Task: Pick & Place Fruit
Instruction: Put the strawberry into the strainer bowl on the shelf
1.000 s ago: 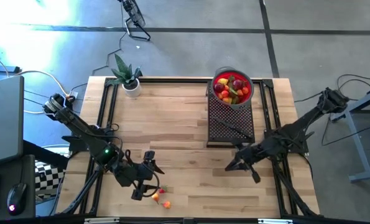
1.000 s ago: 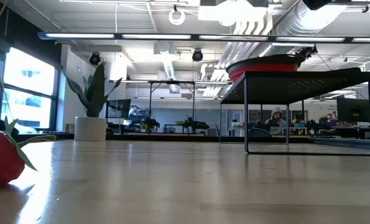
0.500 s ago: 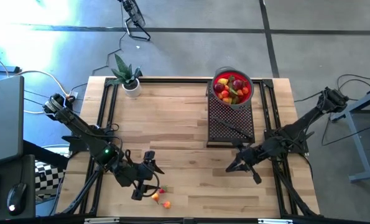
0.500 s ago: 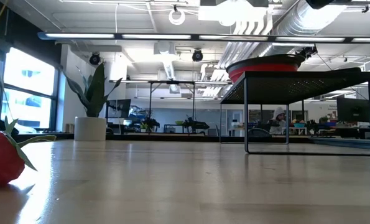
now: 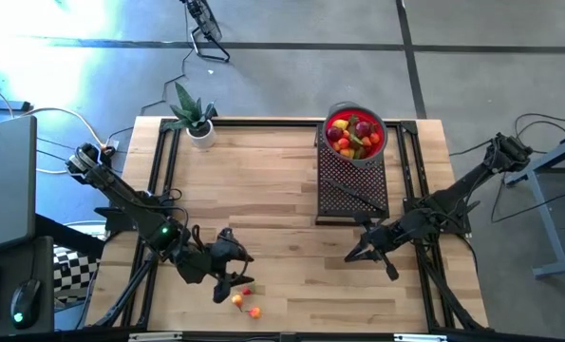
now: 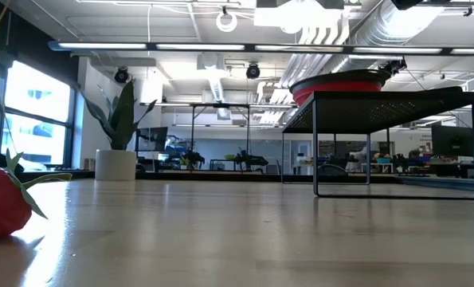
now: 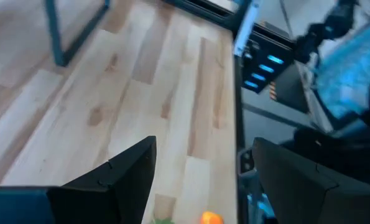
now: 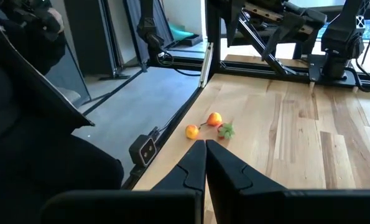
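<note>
left gripper (image 5: 236, 275) | fingers apart, empty, shifting over toward the loose fruit (image 5: 245, 302) by the counter's (image 5: 263, 180) near edge | lining up a pick | right gripper (image 5: 353, 255) closed, waiting

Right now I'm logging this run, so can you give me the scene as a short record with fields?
left hand: open, empty, high over the table's near-left part, beside the loose fruit
right hand: shut, empty, waiting near the rack's front edge
loose fruit: a few small pieces, orange and red, on the table near its front edge
red bowl: on the black mesh rack at the far right, filled with mixed fruit
potted plant: far-left corner
table: light wood
</note>
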You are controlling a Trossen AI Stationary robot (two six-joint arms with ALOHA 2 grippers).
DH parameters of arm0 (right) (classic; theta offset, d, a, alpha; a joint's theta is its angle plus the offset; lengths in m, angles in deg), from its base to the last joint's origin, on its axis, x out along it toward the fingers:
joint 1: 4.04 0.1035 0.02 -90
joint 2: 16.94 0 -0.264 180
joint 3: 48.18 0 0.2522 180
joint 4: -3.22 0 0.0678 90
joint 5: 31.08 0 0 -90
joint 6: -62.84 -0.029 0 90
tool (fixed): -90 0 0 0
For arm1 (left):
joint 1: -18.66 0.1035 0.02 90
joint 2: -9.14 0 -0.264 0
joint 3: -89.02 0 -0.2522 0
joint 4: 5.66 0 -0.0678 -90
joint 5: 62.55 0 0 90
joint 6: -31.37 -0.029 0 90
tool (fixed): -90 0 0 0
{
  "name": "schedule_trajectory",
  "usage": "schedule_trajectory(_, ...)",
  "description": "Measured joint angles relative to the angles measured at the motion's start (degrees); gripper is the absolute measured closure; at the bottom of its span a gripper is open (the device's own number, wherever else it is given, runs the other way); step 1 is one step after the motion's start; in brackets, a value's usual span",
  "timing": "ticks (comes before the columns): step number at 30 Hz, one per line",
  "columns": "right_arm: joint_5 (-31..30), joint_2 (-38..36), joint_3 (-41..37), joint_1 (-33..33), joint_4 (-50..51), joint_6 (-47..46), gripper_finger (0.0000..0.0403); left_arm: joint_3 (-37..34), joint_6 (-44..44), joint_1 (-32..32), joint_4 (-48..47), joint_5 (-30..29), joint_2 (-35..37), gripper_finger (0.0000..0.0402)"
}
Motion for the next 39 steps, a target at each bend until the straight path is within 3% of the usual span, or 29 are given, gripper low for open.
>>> schedule_trajectory(7,-0.1,0.0,0.0,0.0,0.0,0.0,0.0399,0.2,3.3,0.0,0.1,-2.5,-2.2,0.0139)
schedule_trajectory(13,0.0,0.0,0.0,0.0,0.2,0.0,0.0399,4.8,2.8,0.0,-2.0,-1.6,-7.3,0.0139)
schedule_trajectory(19,0.0,0.0,0.0,0.0,0.4,0.0,0.0399,12.0,11.0,0.0,-20.1,-1.4,-12.7,0.0139)
schedule_trajectory(23,0.0,0.0,0.0,0.0,0.9,0.0,0.0399,15.4,14.9,0.4,-26.4,-1.1,-17.0,0.0139)
schedule_trajectory(31,-0.1,0.0,0.0,0.0,1.3,0.0,0.0399,18.2,14.4,0.4,-26.4,3.5,-22.5,0.0139)
schedule_trajectory(39,-1.6,0.0,0.0,0.0,1.9,-0.1,0.0399,18.2,14.8,0.4,-26.3,5.3,-22.9,0.0139)
